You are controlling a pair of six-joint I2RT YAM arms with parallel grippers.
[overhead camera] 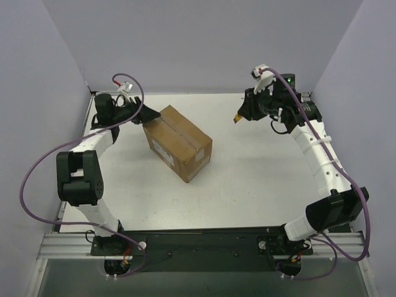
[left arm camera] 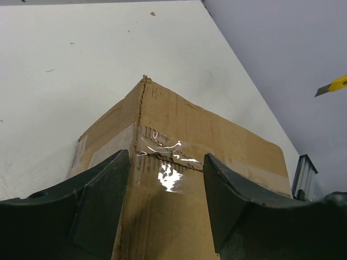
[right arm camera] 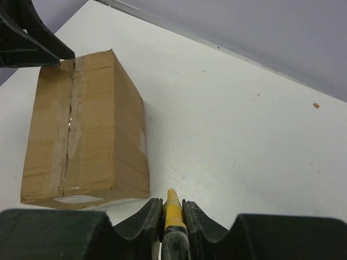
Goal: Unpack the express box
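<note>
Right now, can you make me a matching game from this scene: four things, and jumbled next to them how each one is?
1 express box
2 left gripper
3 right gripper
4 knife

A shut on a tool
B yellow, being held
C brown, taped, lying on the table
D open, astride the box's corner

Pairs: 1-C, 2-D, 3-A, 4-B

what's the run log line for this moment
box: flaps shut, taped | left gripper: open, astride box corner | right gripper: shut on knife, apart from box
</note>
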